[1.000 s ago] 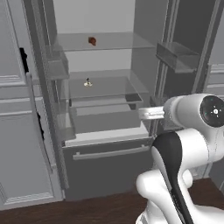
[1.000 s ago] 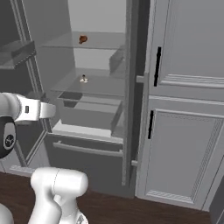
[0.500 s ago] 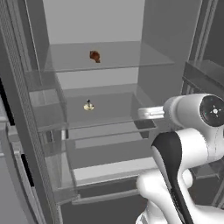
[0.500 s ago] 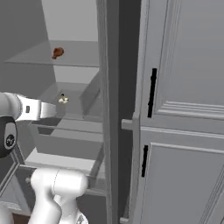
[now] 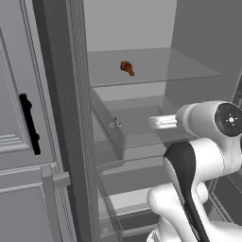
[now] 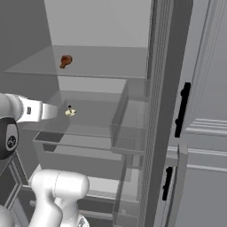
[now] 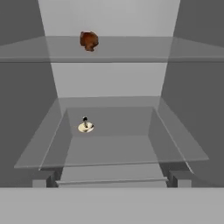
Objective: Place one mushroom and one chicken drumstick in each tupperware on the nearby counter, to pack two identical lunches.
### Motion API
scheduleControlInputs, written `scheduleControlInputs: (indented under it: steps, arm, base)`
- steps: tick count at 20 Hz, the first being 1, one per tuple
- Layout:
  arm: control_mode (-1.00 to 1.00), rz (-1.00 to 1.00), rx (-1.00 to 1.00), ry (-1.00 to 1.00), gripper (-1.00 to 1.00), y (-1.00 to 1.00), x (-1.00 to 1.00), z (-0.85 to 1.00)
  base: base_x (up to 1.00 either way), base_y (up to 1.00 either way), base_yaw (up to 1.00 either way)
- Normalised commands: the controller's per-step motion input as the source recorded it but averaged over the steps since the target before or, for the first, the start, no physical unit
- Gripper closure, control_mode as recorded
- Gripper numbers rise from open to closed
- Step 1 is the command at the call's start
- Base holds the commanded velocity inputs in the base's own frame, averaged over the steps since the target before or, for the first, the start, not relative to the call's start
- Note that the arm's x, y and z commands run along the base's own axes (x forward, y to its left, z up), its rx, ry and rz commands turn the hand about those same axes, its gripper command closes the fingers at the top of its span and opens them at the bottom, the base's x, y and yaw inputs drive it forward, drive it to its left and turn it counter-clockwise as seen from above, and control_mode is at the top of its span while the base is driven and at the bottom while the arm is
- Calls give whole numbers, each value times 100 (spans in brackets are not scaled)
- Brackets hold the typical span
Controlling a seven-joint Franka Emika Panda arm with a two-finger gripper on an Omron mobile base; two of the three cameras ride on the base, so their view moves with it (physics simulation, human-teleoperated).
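A brown chicken drumstick (image 5: 126, 67) (image 6: 65, 60) (image 7: 89, 40) lies on the upper glass shelf of the open fridge. On the glass shelf below it sits a small pale mushroom (image 5: 114, 124) (image 6: 70, 111) (image 7: 85, 126). My gripper (image 5: 153, 122) (image 6: 56, 111) points into the fridge well above the mushroom's height, short of it and apart from it. It is open, with nothing between its fingers. The tupperware and the counter are out of view.
The fridge's open doors flank the arm closely: one door edge (image 5: 61, 118) at the left, the other (image 6: 162, 111) at the right, each carrying clear bins (image 5: 111, 142) (image 6: 128, 128). Grey cabinet fronts with black handles (image 5: 28, 124) (image 6: 182, 108) stand beyond. Drawers (image 6: 88, 153) lie under the shelves.
The whole picture has shifted and grown: the base has driven closer to the fridge, so the shelves now loom large. The drumstick and mushroom lie where they were. The gripper stays open.
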Motion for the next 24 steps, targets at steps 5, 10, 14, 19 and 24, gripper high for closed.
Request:
scheduleControlInputs:
  steps: [5, 10, 14, 19, 24]
  arm:
    - [-100, 0, 1, 1, -100, -1, 8, -5]
    - [-100, 3, 6, 5, -100, -4, 28, -34]
    - [-100, 21, 5, 16, -100, 23, 77, -69]
    - [-100, 21, 1, 9, -100, 23, 55, -59]
    - [-100, 11, -1, 17, -100, 56, 79, -41]
  base:
    - [1, 2, -4]
    - [0, 0, 0]
    - [0, 0, 0]
    - [0, 0, 0]
    - [0, 0, 0]
